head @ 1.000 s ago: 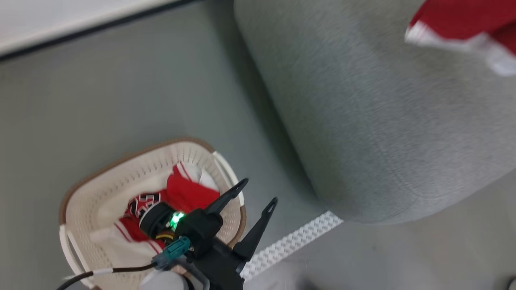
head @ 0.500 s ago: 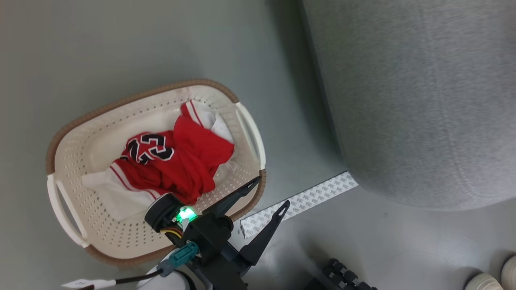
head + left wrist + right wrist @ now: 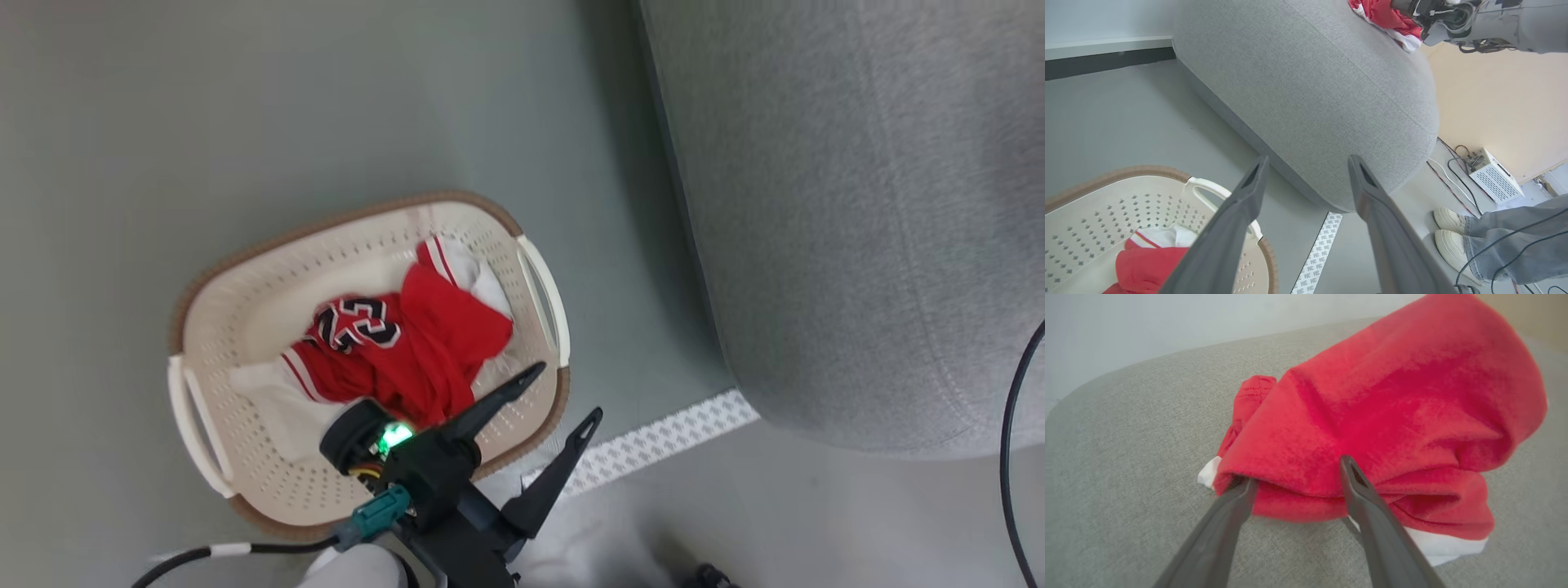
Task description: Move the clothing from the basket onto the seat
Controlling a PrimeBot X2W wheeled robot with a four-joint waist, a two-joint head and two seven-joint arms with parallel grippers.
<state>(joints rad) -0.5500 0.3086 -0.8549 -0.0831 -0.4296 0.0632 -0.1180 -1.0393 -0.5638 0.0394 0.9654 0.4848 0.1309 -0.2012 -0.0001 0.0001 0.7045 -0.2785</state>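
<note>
The cream basket [image 3: 245, 327] stands on the floor left of the grey seat [image 3: 857, 204]. In it lies red and white clothing [image 3: 433, 343], a jersey with black-white numbers. My left gripper [image 3: 567, 394] hangs open and empty over the basket's right rim, also seen as the left gripper [image 3: 1308, 161] between basket [image 3: 1126, 204] and seat [image 3: 1310, 81]. A red garment [image 3: 1392, 396] with white trim lies bunched on the seat [image 3: 1126, 457]. My right gripper [image 3: 1297, 471] has its fingers spread, their tips against the garment's folded edge. That garment [image 3: 1384, 12] shows under the right arm.
A strip of white patterned tape [image 3: 653, 441] lies on the floor between basket and seat. A person's pale shoes [image 3: 1453, 228] and jeans stand by the seat's corner. A white vented box [image 3: 1494, 175] and cables sit near the wall.
The head camera has swung from the seat toward the basket, so the red garment on the seat has left that view. The left gripper stays open by the basket's rim.
</note>
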